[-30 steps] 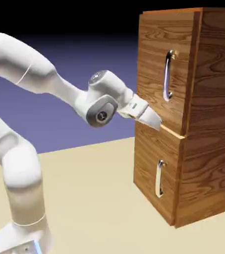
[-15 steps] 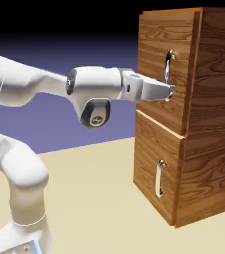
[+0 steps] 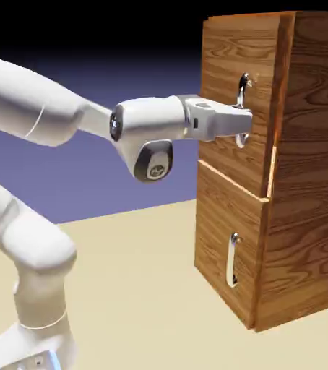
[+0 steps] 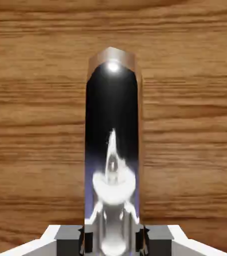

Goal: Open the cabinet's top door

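Once apart, claw [image 3: 249, 123] now gripping handle [image 3: 242, 136].

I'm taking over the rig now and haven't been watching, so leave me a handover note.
Gripper: closed on the upper door's handle, a fingertip on each side of the bar.
Cabinet: upright, with the top door above the lower door; the lower door's handle is free.
Done: handle gripped; a narrow lit gap shows at the top door's edge, so it looks barely ajar.
Left: swing the top door open.
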